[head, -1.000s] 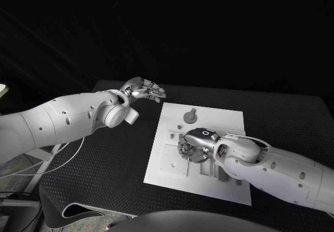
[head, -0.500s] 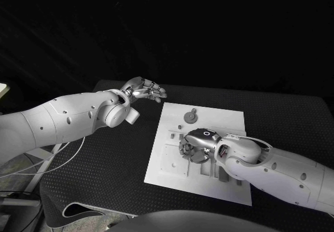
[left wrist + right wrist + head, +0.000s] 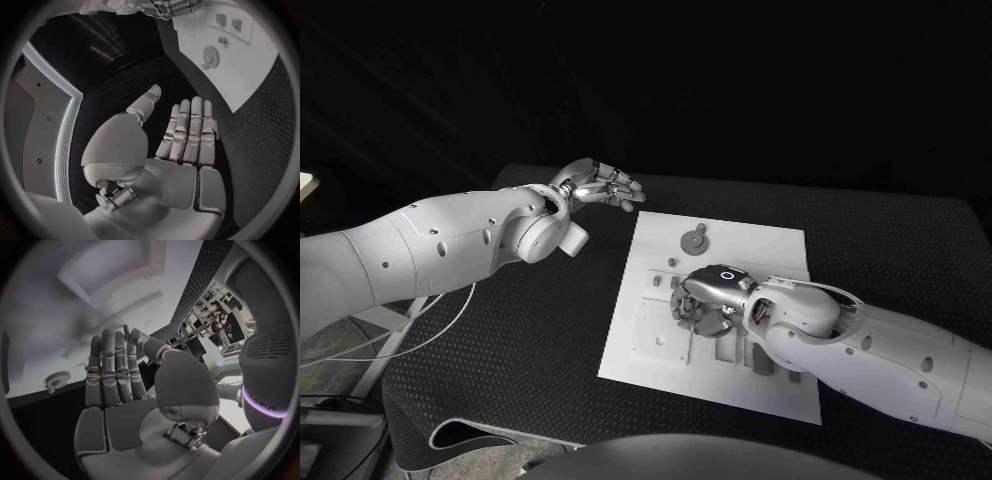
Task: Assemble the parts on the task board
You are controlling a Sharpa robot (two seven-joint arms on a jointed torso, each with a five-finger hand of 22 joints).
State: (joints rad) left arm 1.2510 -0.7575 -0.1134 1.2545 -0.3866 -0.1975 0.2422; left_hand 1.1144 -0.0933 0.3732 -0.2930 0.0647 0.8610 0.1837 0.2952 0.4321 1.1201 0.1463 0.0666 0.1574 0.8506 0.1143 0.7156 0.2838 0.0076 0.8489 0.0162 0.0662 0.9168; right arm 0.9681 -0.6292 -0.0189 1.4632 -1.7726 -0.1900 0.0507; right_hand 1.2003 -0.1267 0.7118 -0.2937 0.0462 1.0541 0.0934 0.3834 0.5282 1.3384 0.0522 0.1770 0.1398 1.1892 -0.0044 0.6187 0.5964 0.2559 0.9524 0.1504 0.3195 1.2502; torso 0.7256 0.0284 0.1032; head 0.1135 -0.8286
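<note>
Only readable marking: a small ring-shaped mark on the back of the right hand [image 3: 708,292] in the head view; no text or brand legible on the task board [image 3: 762,248] or anything on it. In the right wrist view there are raised letters on the robot's own shell, too bent to read.

Task board lies in the middle of the black table [image 3: 516,340], long side running away from the robot, tilted a little. Round gear-like part [image 3: 695,240] sits on the far end of the board, also seen in the left wrist view [image 3: 209,56] and the right wrist view [image 3: 57,379]. Small dark parts [image 3: 759,355] sit on the near half of the board, just beside the right wrist; too small to tell shapes.

Right hand is over the board's middle, palm down, fingers curled toward the board surface. Cannot tell whether it grips a part; fingertips are hidden under the hand in the head view, while the right wrist view shows the fingers [image 3: 109,370] bent, side by side, with nothing in the palm.

Left hand [image 3: 599,187] is raised off the far left corner of the board, over bare table, apart from it. The left wrist view shows the palm flat, fingers [image 3: 187,130] extended together, thumb out to the side, holding nothing.
</note>
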